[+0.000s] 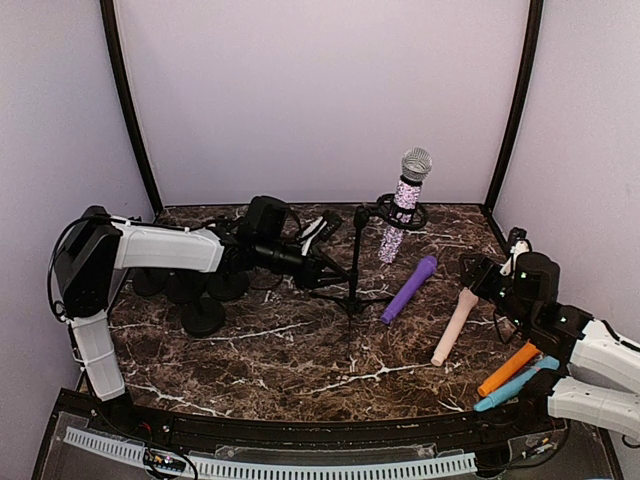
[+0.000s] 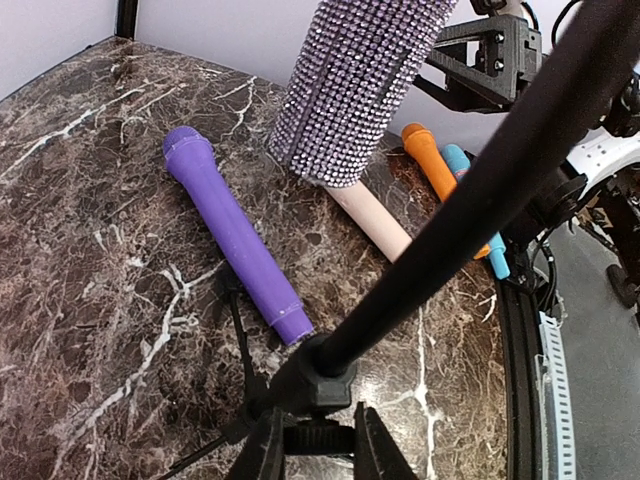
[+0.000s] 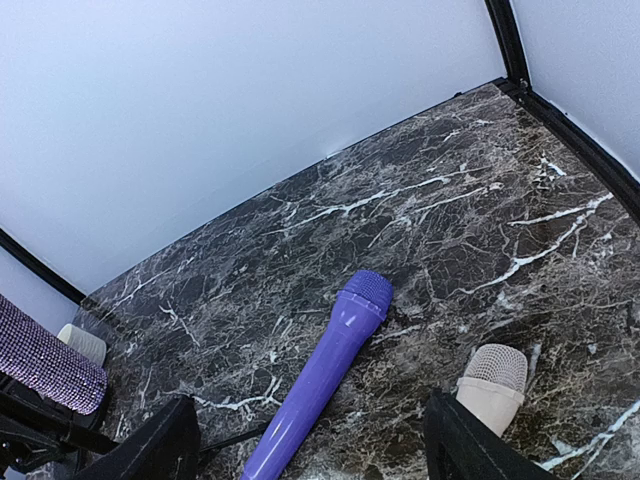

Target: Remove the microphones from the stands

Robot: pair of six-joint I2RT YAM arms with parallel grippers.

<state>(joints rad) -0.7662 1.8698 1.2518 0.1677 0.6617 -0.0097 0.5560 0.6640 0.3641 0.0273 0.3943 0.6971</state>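
Left gripper (image 2: 318, 438) pinches the stand (image 1: 355, 262); the near-upright microphone (image 1: 405, 205) sits at ten o'clock from the right gripper (image 1: 479, 273), fingers spread.

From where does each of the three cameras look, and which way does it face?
Top external: above and behind the bases, facing the table and back wall; left arm, right arm show.
Left wrist: low beside the stand, facing the robot's right; the left fingers clamp the stand.
Right wrist: above the table, facing the back wall; the open right fingers show.
Shared: both wrist views show the purple microphone.
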